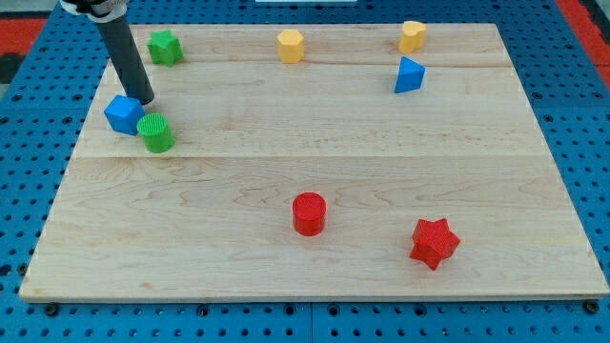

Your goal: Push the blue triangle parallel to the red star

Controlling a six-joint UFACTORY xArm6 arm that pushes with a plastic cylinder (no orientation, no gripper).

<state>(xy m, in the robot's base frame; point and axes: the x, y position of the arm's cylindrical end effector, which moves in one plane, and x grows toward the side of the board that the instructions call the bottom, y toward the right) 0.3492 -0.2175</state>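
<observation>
Readable text: none is showing anywhere in the view.
Surface (315, 181): plain wood grain, no writing or numbers are appearing on it.
Blocks: no letters, labels or brand marks are showing on their faces.
Rod: dark and unmarked, no sign is showing on it.

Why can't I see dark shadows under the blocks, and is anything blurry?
In the camera view the light is soft and even, so the red star and red cylinder cast only faint shadows; the blue triangle looks sharp; the wooden board shows no strong glare; my tip, beside the blue cube, is sharp too.
</observation>
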